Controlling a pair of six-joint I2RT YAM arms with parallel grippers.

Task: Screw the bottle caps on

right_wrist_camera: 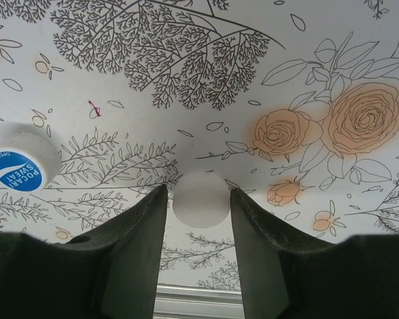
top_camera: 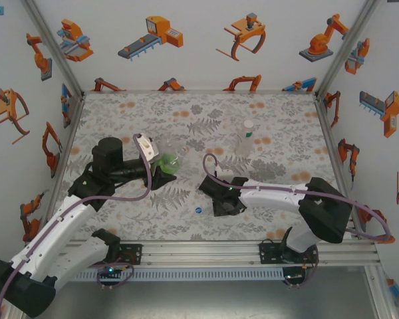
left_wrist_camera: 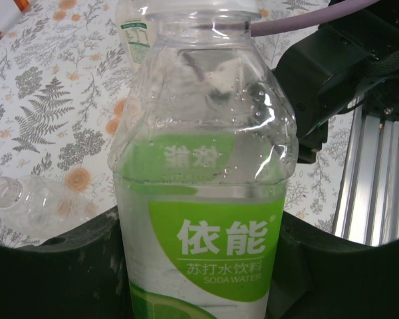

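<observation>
Now the left gripper point(top_camera: 161, 166) is squeezing the green bottle point(left_wrist_camera: 206, 199) around its lower part. The right gripper point(right_wrist_camera: 198, 194) is sitting low on the table point(right_wrist_camera: 186, 113), its fingers point(right_wrist_camera: 143, 246) waiting close on both sides of the white cap point(right_wrist_camera: 199, 203). They are not pinching it. The blue cap point(right_wrist_camera: 21, 169) is lying near the white one.

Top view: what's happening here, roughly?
The left tool holds the green bottle. The right tool straddles a white cap on the table; it is not gripping it. A blue cap lies beside it; one clear bottle lies on its side, another bottle stands farther back.
</observation>
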